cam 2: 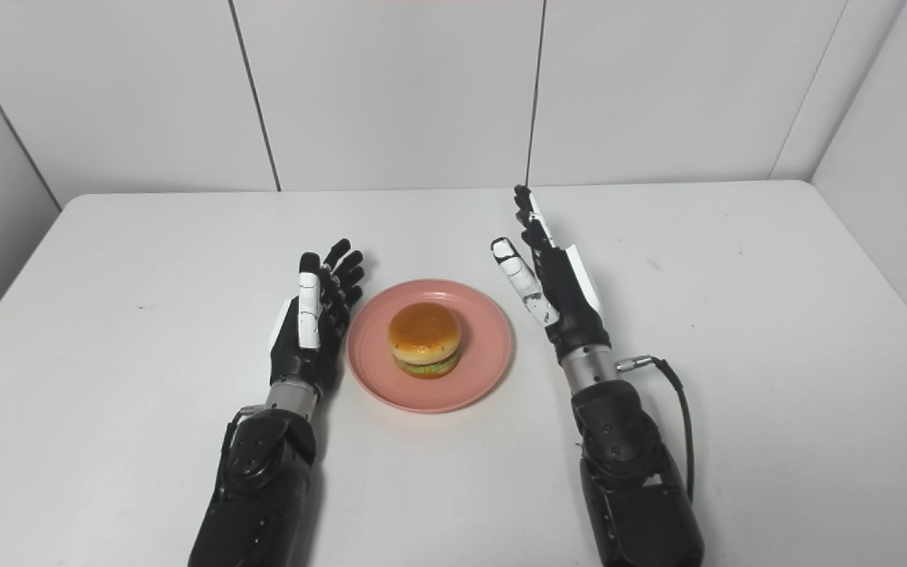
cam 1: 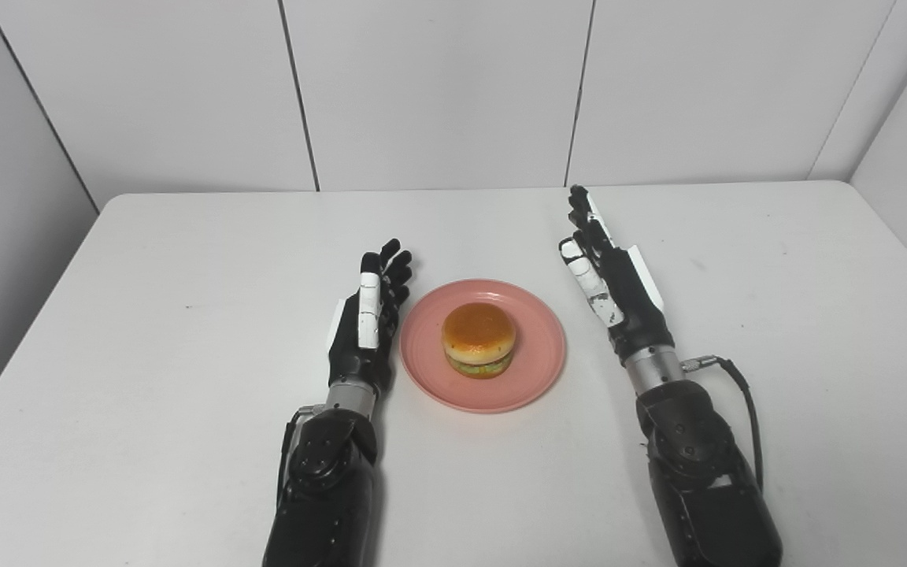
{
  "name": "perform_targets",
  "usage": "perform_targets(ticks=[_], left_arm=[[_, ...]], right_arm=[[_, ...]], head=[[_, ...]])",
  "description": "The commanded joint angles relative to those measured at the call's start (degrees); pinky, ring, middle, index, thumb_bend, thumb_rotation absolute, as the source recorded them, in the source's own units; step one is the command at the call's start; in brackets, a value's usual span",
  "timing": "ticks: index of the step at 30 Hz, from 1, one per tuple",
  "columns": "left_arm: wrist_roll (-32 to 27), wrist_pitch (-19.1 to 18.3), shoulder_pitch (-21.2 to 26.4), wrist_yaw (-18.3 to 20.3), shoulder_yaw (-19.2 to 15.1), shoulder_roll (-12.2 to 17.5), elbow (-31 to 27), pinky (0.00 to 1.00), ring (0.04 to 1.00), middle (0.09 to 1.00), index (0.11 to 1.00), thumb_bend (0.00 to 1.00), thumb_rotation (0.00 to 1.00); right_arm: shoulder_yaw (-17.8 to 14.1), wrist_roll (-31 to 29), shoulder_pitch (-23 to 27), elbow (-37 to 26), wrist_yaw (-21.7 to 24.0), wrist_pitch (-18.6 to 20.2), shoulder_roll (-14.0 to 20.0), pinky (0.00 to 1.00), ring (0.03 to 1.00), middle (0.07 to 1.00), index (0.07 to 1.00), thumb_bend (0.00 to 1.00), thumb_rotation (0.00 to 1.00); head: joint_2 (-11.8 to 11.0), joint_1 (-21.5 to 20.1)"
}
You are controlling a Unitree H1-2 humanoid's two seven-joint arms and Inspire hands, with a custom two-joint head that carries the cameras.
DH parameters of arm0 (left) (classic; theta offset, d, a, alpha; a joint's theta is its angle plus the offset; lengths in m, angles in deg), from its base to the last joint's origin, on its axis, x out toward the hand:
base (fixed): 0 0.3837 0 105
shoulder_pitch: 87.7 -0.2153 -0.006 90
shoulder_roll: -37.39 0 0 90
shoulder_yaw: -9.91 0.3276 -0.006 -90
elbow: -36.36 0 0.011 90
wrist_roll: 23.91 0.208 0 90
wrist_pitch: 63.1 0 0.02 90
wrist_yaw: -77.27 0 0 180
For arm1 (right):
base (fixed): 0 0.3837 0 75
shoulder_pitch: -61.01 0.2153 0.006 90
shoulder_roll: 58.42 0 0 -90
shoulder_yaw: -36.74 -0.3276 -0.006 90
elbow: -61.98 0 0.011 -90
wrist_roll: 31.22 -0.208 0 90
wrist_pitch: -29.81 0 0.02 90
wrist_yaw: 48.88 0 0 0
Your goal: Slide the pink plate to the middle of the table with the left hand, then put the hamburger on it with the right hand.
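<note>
The pink plate (cam 1: 483, 346) is seen near the middle of the white counter (cam 1: 146, 315), and the hamburger (cam 1: 479, 339) is seated upright at its centre, bun top up, with a green layer showing between the halves. Both steps of the task are therefore judged to be done, and the moment is read as the close of the placing step. The left hand (cam 1: 368, 319) is held just beside the plate's left rim, palm turned toward it, its fingers (cam 1: 394, 264) extended and slightly spread, nothing held; whether the rim is touched cannot be told. The right hand (cam 1: 609, 272) is raised on the other side, apart from the plate, with its fingers (cam 1: 582, 211) straight and apart and the thumb set out to the side, likewise holding nothing. No further handling of the 2 objects seems to be called for. If any move is to follow, a clean withdrawal of both arms toward the near edge would be needed, with the left hand kept off the rim so that the plate is not nudged off centre.
</note>
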Motion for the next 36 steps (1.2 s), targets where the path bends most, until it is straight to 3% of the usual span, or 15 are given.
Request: perform_targets(ticks=[1,8,15,30,36], left_arm=[[0.85,2.03,0.25,0.48,0.24,0.96,-0.87,1.0,0.966,0.944,0.921,0.87,1.0],[0.79,4.44,-0.02,1.26,0.63,1.9,-0.42,1.0,0.983,0.962,0.951,0.84,1.0],[0.49,4.38,-0.11,1.0,0.5,1.88,-0.58,1.0,0.987,0.968,0.96,0.85,1.0],[0.41,3.38,-0.6,2.81,1.33,2.91,-1.69,1.0,1.0,1.0,0.999,0.85,1.0],[0.84,3.98,-0.7,4.1,2.35,3.65,-1.22,1.0,1.0,1.0,1.0,0.85,1.0]], right_arm=[[-0.6,-1.81,0.98,-0.17,-0.79,-2.39,-0.92,0.99,1.0,1.0,1.0,0.67,1.0],[-1.6,-4.89,-0.48,0.32,-0.35,-1.19,-1.91,1.0,1.0,1.0,1.0,0.65,1.0],[-2.03,-7.79,-1.83,0.02,-0.29,0.91,-3.17,1.0,1.0,1.0,1.0,0.63,1.0],[-2.25,-8.58,-3.39,1.44,-2.42,-1.13,-5.45,1.0,1.0,1.0,1.0,0.56,1.0],[-2.19,-8.33,-3.89,0.98,-3.05,-0.31,-5.34,1.0,1.0,1.0,1.0,0.57,1.0]], head=[[0.08,-0.14],[0.16,-0.81],[0.31,-1.3],[0.86,-2.18],[1.02,-2.26]])
